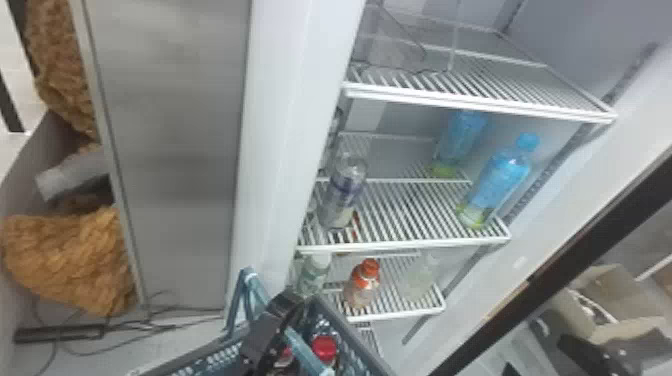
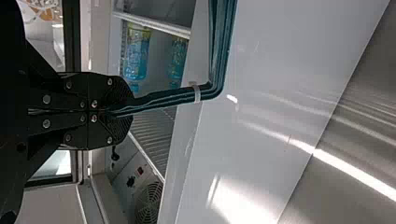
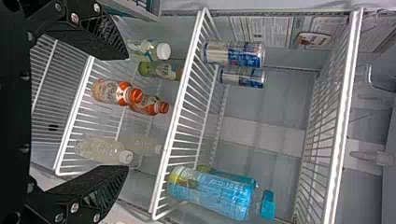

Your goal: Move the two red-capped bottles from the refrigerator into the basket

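White wire shelves (image 1: 405, 245) behind — left gripper (image 1: 274, 322) clenched on handle (image 2: 163, 96) of basket (image 1: 367, 345). Two red-capped bottles (image 1: 324, 348) inside basket. Right gripper (image 3: 125, 112) facing shelves — fingers spread, empty.

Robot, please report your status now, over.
Left gripper shut on handle. Right gripper open, facing fridge shelves. Red-capped bottle inside basket; handle and left gripper partly cover its opening.

Basket (image 1: 355, 340), one: cut off by head view's bottom edge. Red-capped bottles (image 1: 325, 346), two: lower parts hidden.
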`<state>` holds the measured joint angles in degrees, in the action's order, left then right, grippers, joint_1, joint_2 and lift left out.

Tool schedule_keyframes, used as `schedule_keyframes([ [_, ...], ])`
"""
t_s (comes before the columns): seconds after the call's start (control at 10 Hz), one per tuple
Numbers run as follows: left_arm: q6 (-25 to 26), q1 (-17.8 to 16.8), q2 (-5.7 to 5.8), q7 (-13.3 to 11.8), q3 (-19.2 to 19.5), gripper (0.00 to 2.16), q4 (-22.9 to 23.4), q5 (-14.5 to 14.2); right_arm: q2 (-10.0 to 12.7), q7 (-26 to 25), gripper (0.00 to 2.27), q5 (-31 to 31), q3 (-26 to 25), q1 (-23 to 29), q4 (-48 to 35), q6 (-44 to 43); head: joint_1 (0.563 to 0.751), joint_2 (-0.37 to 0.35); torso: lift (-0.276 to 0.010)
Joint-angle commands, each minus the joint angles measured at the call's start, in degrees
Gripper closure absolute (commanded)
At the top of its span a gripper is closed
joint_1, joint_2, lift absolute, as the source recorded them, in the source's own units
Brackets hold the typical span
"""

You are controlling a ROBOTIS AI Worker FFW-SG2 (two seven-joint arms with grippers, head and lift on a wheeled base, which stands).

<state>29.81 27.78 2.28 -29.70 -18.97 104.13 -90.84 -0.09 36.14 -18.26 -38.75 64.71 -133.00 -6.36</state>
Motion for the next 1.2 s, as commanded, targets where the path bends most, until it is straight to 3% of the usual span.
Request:
schedule_keyframes([
  [0.0,-0.1,0.1,-0.09,0.0,0.0,1.20,0.0,-0.1,0.1,0.3,0.18,-0.9,0.1,-0.4,1.0,-0.4,0.695,-0.350,0.000],
  [1.1,-0.1,0.2,0.00,0.0,0.0,1.20,0.0,-0.2,0.1,0.7,0.19,-2.6,0.9,-1.6,3.1,-1.2,0.695,-0.350,0.000],
])
